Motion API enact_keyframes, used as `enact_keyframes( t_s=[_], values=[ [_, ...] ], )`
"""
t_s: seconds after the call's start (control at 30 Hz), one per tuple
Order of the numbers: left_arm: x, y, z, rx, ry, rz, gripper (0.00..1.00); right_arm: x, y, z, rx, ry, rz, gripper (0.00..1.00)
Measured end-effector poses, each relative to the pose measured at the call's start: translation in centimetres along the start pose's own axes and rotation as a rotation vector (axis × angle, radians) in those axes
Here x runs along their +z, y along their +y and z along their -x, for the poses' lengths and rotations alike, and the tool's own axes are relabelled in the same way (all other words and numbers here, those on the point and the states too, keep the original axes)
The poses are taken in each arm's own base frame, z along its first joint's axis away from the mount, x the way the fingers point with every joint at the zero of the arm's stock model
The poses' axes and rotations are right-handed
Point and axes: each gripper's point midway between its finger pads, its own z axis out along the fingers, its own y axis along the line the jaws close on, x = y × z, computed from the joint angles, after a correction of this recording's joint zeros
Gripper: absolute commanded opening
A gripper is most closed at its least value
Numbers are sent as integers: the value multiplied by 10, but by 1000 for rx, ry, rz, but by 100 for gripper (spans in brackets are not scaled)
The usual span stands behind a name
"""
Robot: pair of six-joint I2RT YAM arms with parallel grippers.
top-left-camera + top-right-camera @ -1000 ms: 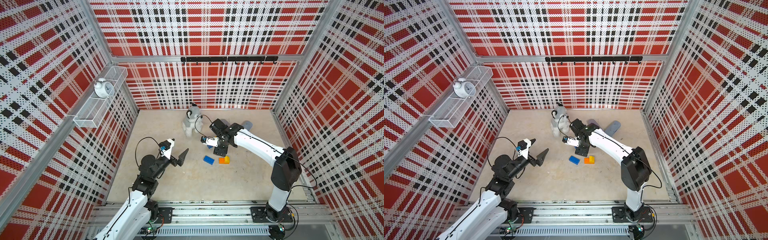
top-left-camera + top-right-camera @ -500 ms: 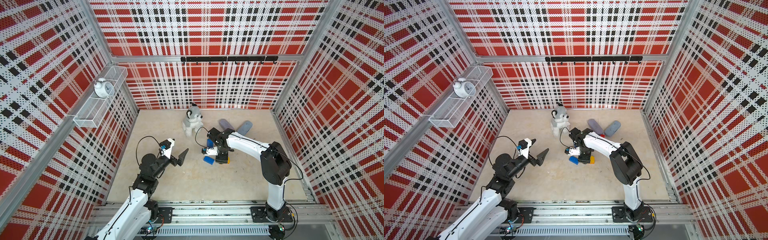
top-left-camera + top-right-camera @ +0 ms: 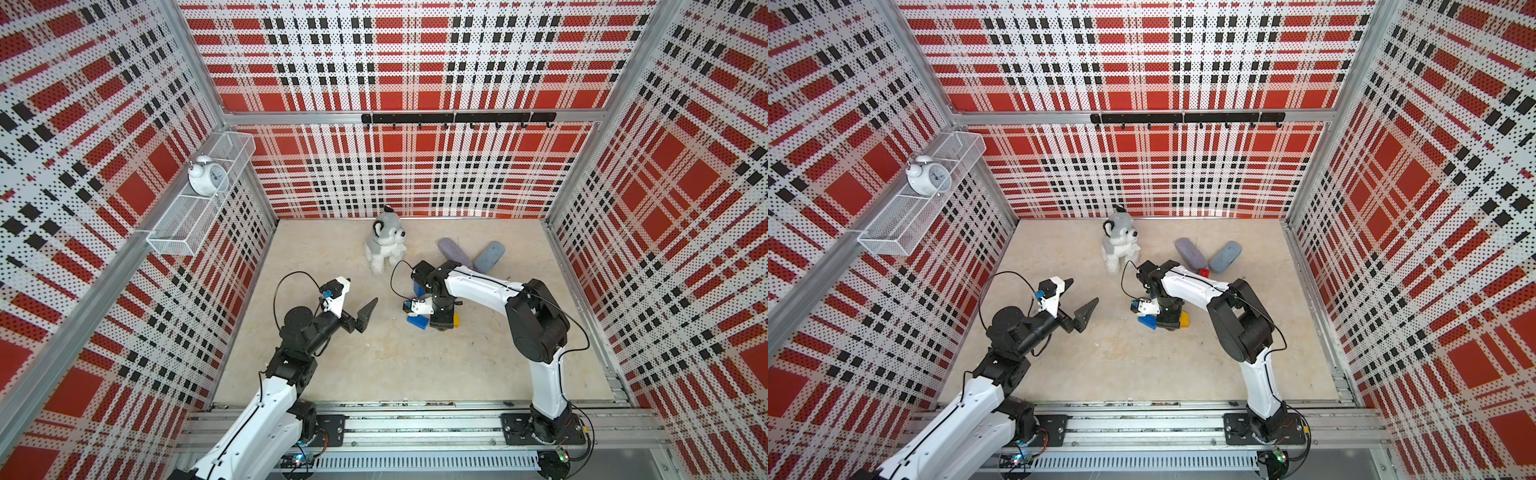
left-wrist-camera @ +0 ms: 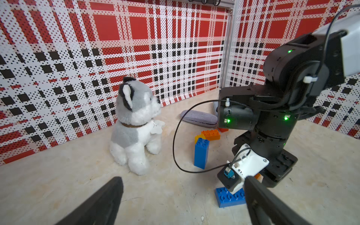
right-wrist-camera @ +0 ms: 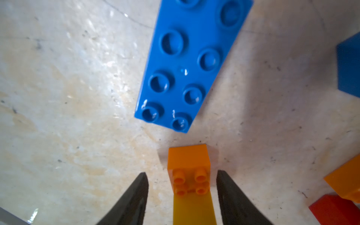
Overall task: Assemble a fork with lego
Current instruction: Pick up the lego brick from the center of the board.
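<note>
My right claw [image 5: 181,174] is down at the counter [image 3: 374,365], pointing straight at it, with its two black fingers [image 5: 134,196] set either side of a small orange brick [image 5: 188,163]. A sliver of counter shows on each side of that brick, so the claw is released and grips nothing. A yellow brick [image 5: 194,208] butts against the orange one, deeper between the fingers; I cannot tell whether the two are pressed together. Just beyond the fingertips lies a flat blue brick [image 5: 187,64], studs up, close to the orange one without touching it. Off to one side of the claw are a red brick [image 5: 335,210], a longer orange brick [image 5: 345,185] and a tall blue brick [image 4: 201,153] standing on end. The fork exists only as these separate bricks, all close around this claw.

My left claw [image 4: 182,180] hangs above the counter, well apart from the bricks. It is spread wide with nothing between its fingers, and it is aimed toward the bricks and a stuffed dog [image 4: 136,126]. Two grey-blue cases [image 3: 455,251] lie beyond the right claw.
</note>
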Motion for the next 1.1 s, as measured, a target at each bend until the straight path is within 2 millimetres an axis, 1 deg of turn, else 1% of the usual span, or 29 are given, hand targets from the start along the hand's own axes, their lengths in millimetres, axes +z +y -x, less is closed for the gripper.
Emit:
enact_keyframes(
  t_s=[0.17, 0.5, 0.57, 0.67, 0.83, 1.0, 1.07, 1.1],
  values=[
    [0, 1, -1, -1, 3, 1, 99, 5, 0, 1, 1, 4, 3, 52],
    [1, 1, -2, -3, 6, 1, 98, 9, 0, 1, 5, 12, 8, 37],
    [1, 1, -2, -3, 7, -1, 98, 9, 0, 0, 8, 14, 6, 37],
    [1, 1, -2, -3, 7, -1, 98, 9, -1, 0, 14, 15, 3, 41],
    [1, 1, -2, -3, 7, -1, 98, 11, 0, -1, 24, 17, 5, 41],
    [1, 0, -2, -3, 7, -5, 98, 12, 1, -1, 28, 17, 5, 36],
    [1, 0, -2, -3, 7, -5, 98, 12, 1, -1, 30, 17, 7, 29],
    [1, 0, -2, -3, 6, -5, 98, 12, 0, -2, 36, 16, 8, 28]
  ],
)
